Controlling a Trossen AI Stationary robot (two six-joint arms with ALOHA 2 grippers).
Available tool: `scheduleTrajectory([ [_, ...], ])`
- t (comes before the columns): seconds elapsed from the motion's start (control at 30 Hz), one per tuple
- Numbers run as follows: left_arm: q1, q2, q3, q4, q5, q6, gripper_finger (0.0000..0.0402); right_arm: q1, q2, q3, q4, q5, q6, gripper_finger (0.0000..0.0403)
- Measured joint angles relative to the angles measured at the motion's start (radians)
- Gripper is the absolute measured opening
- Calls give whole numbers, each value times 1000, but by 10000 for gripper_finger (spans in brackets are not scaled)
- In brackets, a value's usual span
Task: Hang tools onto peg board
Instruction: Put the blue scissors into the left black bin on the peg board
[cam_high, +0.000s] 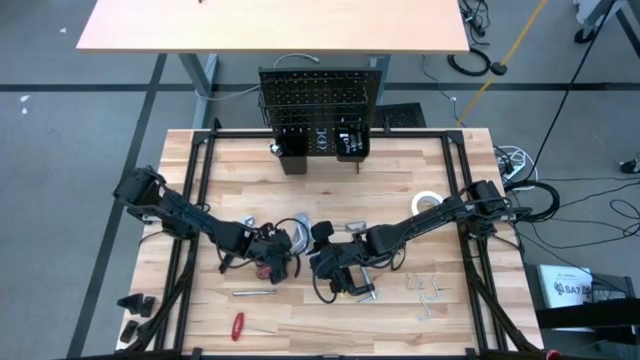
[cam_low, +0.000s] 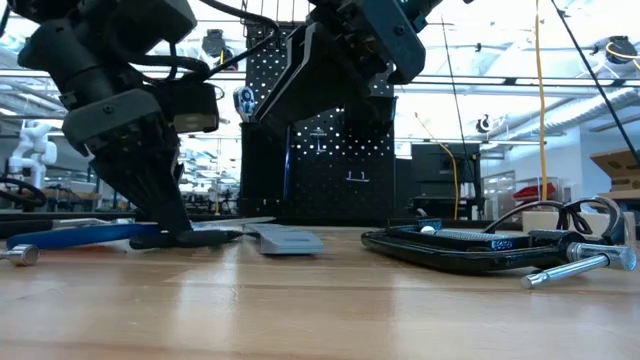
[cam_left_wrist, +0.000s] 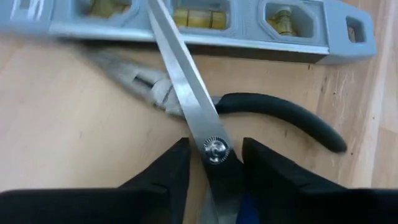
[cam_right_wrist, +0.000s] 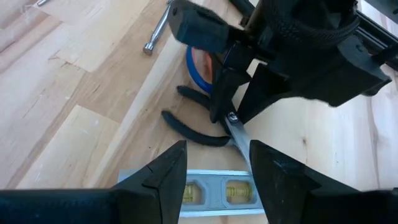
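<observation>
**Left gripper straddles the scissors at the pivot**

The scissors (cam_left_wrist: 186, 99) lie flat across pliers (cam_left_wrist: 261, 115) and level (cam_left_wrist: 205, 25), mid-table, well short of the peg board (cam_high: 320, 100). Left gripper (cam_left_wrist: 214, 158) fingers stand apart either side of the pivot, likely readying a pinch. Right gripper (cam_right_wrist: 214, 168) hovers close, open.

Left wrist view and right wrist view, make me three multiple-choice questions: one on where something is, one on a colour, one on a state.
1. Where do the scissors' blades lie?
A. across the level
B. in a peg board bin
C. on a tape roll

2. What colour are the pliers' handles?
A. red
B. black
C. yellow

3. How is the right pincer?
A. shut on the level
B. open, holding nothing
C. shut on a clamp

Answers:
1. A, the scissors cross the level ahead of the left pincer, which straddles their pivot.
2. B, the pliers show dark black grips.
3. B, the right pincer has its fingers apart above the level.
</observation>
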Motion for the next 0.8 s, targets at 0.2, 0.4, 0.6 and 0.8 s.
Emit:
scheduleTrajectory([
  [0.2, -1, -17, -2, -5, -4, 24, 35, 0, 0, 0, 0, 0, 3, 166],
  [0.4, 0, -41, -2, -21, -5, 29, 20, 0, 0, 0, 0, 0, 7, 166],
  [0.6, 1, -141, -2, -65, -6, 25, 20, 2, 0, 0, 10, 44, -78, 166],
  [0.8, 31, -254, -2, -40, 90, -57, 20, 27, 0, 0, 50, 263, -301, 166],
])
